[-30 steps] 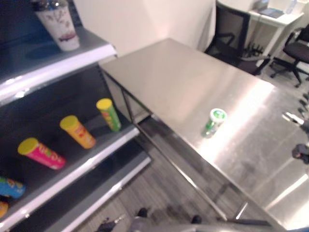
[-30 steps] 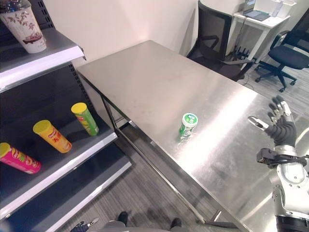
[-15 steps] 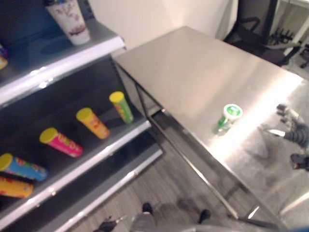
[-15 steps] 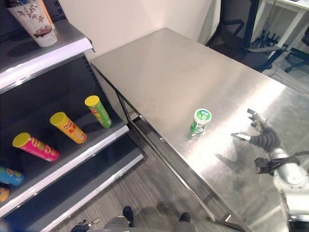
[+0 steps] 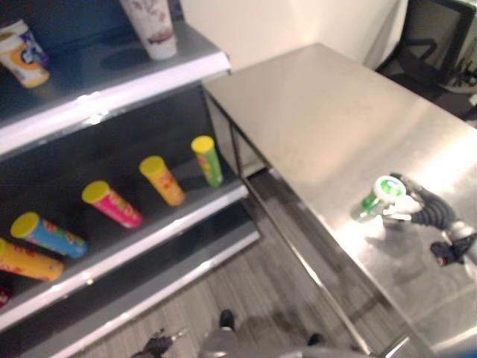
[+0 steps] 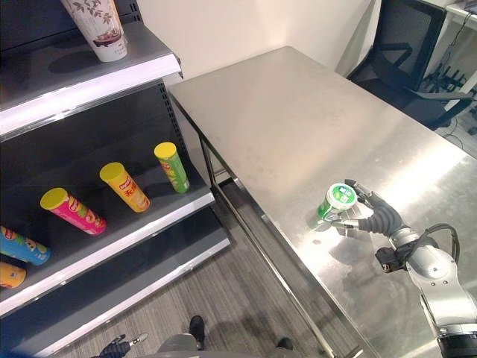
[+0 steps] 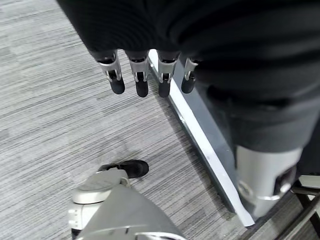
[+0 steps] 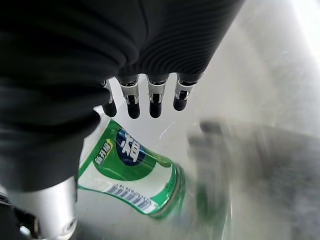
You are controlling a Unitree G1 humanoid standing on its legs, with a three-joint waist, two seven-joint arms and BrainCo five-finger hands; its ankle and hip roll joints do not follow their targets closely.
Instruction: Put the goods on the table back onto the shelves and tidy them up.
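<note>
A green and white canister (image 6: 337, 201) with a white lid stands near the front edge of the steel table (image 6: 283, 112). My right hand (image 6: 374, 218) is right beside it, open. Its fingers (image 8: 156, 100) reach past the lid on the far side and the thumb sits on the near side, so the canister (image 8: 131, 172) is in the gap between them. My left hand (image 7: 141, 82) hangs open over the grey floor. On the middle shelf (image 6: 127, 231) at the left stand several snack tubes: a green one (image 6: 173, 168), an orange one (image 6: 125, 187) and a pink one (image 6: 73, 211).
A blue tube (image 6: 22, 246) and another orange tube (image 6: 7, 274) stand at the shelf's left end. A tall printed cup (image 6: 98, 28) and a small orange-and-white cup (image 5: 21, 52) stand on the top shelf. A black office chair (image 6: 406, 67) stands behind the table.
The camera has swung left, showing more of the shelves. My right hand has travelled left across the table from well clear of the canister to beside it. The canister has stayed put.
</note>
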